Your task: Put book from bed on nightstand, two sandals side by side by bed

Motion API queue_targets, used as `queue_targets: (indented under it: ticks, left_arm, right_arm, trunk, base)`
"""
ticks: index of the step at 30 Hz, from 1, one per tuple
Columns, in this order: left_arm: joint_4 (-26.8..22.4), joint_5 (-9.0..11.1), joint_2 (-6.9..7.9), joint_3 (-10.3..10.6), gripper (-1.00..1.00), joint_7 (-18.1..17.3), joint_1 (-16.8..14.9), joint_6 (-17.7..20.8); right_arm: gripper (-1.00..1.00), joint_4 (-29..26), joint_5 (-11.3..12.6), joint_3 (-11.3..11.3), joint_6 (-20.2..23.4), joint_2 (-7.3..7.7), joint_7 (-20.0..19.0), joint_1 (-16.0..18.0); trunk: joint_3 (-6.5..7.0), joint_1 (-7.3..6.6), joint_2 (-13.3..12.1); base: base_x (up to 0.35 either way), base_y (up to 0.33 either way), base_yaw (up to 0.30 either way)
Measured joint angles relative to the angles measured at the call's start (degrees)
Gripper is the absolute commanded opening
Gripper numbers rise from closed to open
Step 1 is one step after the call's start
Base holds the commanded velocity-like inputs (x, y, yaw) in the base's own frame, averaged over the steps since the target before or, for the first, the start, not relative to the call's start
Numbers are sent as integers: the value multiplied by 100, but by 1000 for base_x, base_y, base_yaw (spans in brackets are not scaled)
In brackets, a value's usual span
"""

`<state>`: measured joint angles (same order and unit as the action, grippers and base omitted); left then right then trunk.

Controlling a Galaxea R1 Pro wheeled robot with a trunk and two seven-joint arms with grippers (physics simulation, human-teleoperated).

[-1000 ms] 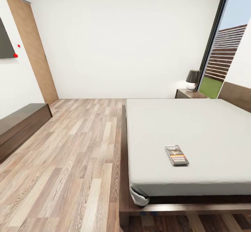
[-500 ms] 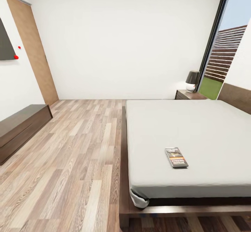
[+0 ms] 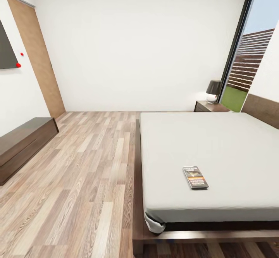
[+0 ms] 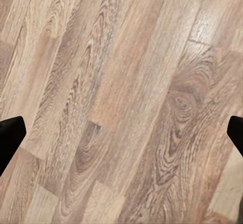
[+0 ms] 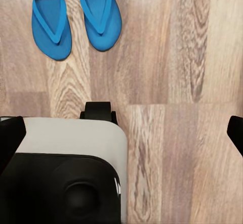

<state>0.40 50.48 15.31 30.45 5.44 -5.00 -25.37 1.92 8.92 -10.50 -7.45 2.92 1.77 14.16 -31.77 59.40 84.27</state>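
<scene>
Dark grey paperback lying flat on the pale mattress, nothing grabbed yet

The book (image 3: 195,177) is seen in the head view at roughly 5 o'clock, on the bed (image 3: 217,149) near its foot edge, long axis running parallel to the headboard, slightly skewed. The nightstand (image 3: 209,106) is way off at 2 o'clock beside the window, lamp (image 3: 214,91) on top. The two sandals (image 5: 76,16) are spotted side by side on the plank floor (image 3: 85,165) under the right gripper (image 5: 121,130), its fingers spread wide with nothing between them. Same goes for the left gripper (image 4: 121,135): spread wide over bare floor. Which arm is nearer the book can't really be told, though the right is probably favoured.
</scene>
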Motion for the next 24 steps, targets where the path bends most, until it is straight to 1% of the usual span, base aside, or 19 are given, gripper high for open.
queue_targets:
  ticks: [13,15,17,18,20,22,24]
  left_arm:
    - [-2,-4,-30,11,100,0,2,-4]
    - [-4,-8,-86,23,100,0,3,-3]
    - [-3,-10,-184,42,100,0,3,-1]
    - [-3,-8,-185,37,100,0,3,-2]
    - [-2,-13,-283,73,100,0,3,1]
    - [-2,-16,-370,147,100,0,3,9]
    - [-1,-18,-433,273,100,0,1,20]
  right_arm:
    - [100,-1,0,0,0,0,-3,0]
    - [100,-1,0,0,0,0,-2,0]
    - [100,-1,0,0,0,0,-2,0]
    - [100,-1,0,0,0,0,-2,0]
    - [100,-1,0,0,0,0,-3,0]
    - [100,-1,7,0,-2,0,-1,0]
    - [100,-6,21,3,-5,-5,-2,0]
  trunk:
    - [233,-286,-522]
    - [269,-330,-602]
    - [305,-374,-682]
    - [323,-395,-722]
    - [359,-439,-803]
    - [395,-483,-883]
    - [431,-527,-963]
  base:
    - [0,0,0]
    - [0,0,0]
    - [0,0,0]
    - [0,0,0]
    - [0,0,0]
    - [0,0,0]
    - [0,0,0]
